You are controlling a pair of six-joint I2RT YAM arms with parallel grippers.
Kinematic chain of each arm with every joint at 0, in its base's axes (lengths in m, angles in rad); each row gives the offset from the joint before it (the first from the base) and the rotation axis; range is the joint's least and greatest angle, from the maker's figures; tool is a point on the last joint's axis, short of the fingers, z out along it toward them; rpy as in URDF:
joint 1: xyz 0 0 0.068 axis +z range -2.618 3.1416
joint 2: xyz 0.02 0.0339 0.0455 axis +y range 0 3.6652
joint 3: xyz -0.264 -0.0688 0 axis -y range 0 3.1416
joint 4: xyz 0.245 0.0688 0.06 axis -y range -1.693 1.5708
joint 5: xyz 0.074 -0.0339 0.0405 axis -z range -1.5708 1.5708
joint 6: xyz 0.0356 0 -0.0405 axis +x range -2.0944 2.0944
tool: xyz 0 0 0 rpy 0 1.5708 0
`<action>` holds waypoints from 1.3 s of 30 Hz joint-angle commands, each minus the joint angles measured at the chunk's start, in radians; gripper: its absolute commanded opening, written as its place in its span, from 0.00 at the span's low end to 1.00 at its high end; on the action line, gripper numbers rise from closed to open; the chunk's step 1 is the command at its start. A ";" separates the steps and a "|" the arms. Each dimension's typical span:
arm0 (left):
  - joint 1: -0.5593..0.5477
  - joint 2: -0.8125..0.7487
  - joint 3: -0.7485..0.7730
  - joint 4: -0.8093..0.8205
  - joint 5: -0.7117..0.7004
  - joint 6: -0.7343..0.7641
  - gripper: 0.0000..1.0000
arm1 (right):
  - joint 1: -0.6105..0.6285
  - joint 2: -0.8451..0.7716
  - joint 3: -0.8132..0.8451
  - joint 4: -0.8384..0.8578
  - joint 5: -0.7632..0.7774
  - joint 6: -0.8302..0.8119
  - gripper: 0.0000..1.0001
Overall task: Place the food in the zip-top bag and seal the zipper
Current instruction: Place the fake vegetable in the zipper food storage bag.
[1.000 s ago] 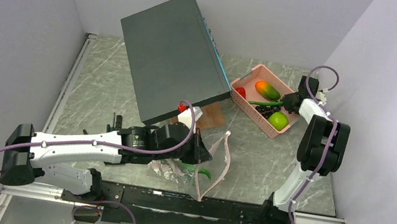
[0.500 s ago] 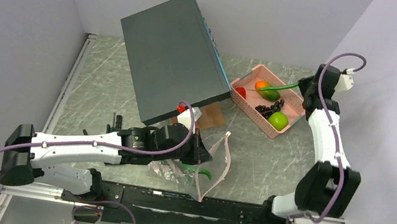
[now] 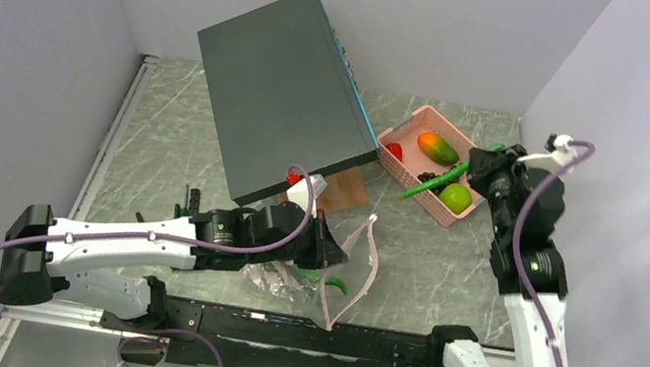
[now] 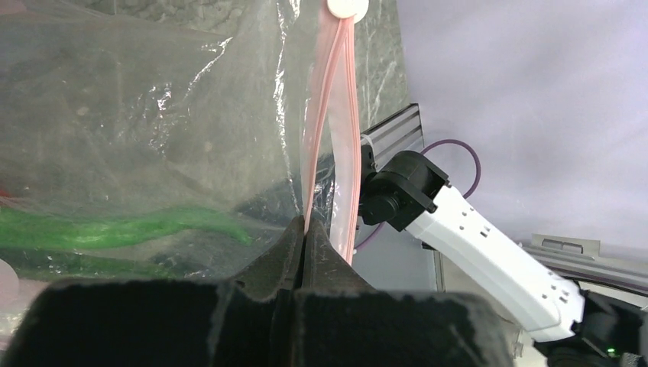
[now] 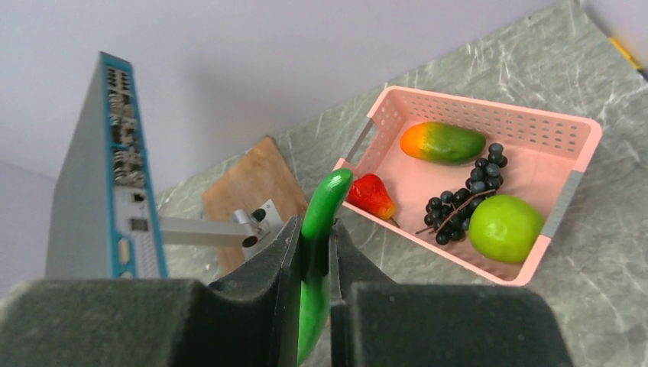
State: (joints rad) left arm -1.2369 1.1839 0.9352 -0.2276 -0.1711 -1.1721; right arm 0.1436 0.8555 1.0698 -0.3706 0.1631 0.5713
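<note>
My right gripper (image 3: 481, 166) is shut on a long green pod (image 3: 433, 181) and holds it in the air over the near rim of the pink basket (image 3: 404, 174); the pod (image 5: 322, 210) stands between its jaws. The basket holds an orange-green mango (image 5: 443, 142), black grapes (image 5: 468, 196), a lime-green round fruit (image 5: 505, 227) and a red piece (image 5: 370, 196). My left gripper (image 3: 322, 248) is shut on the pink zipper strip (image 4: 326, 138) of the clear zip-top bag (image 3: 304, 282), holding its mouth up. A green pod (image 4: 115, 228) lies inside the bag.
A large dark grey slab (image 3: 281, 96) leans tilted over the table's back centre, with a wooden board (image 5: 248, 195) and a metal bracket (image 5: 200, 229) under it. Walls close in on both sides. A black rail (image 3: 296, 333) runs along the near edge.
My right arm has lifted the green pod out of the basket and swung it forward and left, over the basket's near rim. The left gripper has kept its hold on the bag.
</note>
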 commanded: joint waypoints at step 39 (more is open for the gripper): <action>-0.005 0.101 0.179 0.153 0.089 -0.072 0.00 | 0.020 -0.496 -0.333 0.180 -0.611 -0.056 0.20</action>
State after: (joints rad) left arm -1.2369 1.2747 1.0607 -0.1375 -0.1020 -1.2491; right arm 0.1482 0.3775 0.7498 -0.3237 -0.3904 0.4862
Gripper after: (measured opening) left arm 0.012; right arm 0.175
